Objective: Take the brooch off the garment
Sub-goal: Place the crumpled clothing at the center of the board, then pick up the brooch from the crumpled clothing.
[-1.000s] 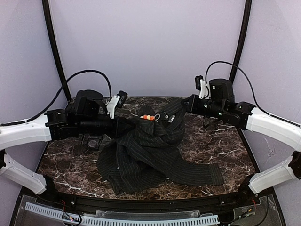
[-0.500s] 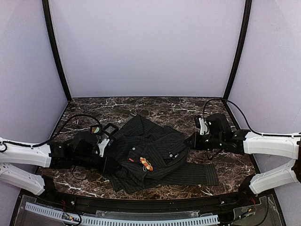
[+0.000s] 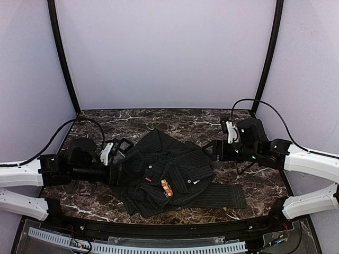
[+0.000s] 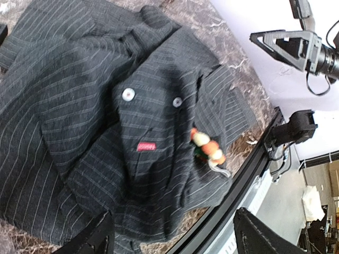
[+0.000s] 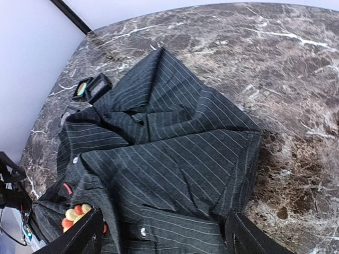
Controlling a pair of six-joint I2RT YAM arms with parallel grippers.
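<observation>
The brooch point(image 3: 166, 187) sits near the 6 o'clock edge of the pinstriped shirt point(image 3: 177, 159). Wide and empty: left hand point(image 3: 123, 154) at shirt's 9 o'clock edge, right hand point(image 3: 213, 151) at 3 o'clock. Marble tabletop point(image 3: 175, 117) shows at 12 o'clock.

Dark marble tabletop point(image 3: 159, 119); lilac backdrop walls point(image 3: 164, 53).

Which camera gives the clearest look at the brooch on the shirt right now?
The left wrist view: the brooch sits near the middle, its orange and white beads distinct against the striped garment. The top external view shows only a small bright spot; the right wrist view catches it at the bottom-left edge, partly hidden.
</observation>
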